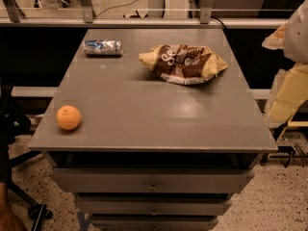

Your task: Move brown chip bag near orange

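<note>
1. Your brown chip bag (184, 64) lies flat, far right on the table (144, 124).
2. Orange (69, 117) sits near the front-left edge, well apart from it.
3. Gripper (288, 96) is off the table's right side; it's parted.

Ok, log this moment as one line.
brown chip bag: back-right of table | orange: front-left, apart | pincer: right edge, off table

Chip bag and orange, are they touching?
Apart: camera view shows tabletop between bag at the back and orange front-left. The gripper sits at right edge.
</note>
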You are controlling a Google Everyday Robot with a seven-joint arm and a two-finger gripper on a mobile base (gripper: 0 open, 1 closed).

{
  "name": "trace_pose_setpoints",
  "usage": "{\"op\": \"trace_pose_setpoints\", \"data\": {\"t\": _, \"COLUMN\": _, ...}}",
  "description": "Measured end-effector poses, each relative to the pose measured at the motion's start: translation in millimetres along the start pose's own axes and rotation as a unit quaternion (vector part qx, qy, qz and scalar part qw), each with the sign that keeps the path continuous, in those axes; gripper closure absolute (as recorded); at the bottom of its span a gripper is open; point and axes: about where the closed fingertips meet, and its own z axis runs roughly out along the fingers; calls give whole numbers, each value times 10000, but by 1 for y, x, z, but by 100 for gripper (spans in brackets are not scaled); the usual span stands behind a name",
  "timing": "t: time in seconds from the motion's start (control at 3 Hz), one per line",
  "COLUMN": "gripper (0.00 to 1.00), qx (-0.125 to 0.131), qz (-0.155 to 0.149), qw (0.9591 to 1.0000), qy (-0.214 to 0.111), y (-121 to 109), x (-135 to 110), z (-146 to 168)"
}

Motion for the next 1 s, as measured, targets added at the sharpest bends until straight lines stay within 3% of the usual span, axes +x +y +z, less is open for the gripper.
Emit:
{"op": "trace_pose_setpoints", "data": {"t": 0.33, "gripper": 0, "qx": 1, "qz": 0, "qw": 10000, "qy": 0, "y": 0, "x": 0, "z": 0}}
{"op": "trace_pose_setpoints", "data": {"t": 0.67, "gripper": 0, "qx": 55, "qz": -57, "qw": 10000, "qy": -6, "y": -25, "x": -1, "z": 9}}
{"op": "trace_pose_setpoints", "data": {"t": 1.0, "gripper": 0, "qx": 242, "qz": 87, "qw": 9993, "qy": -273, "y": -92, "x": -9, "z": 28}}
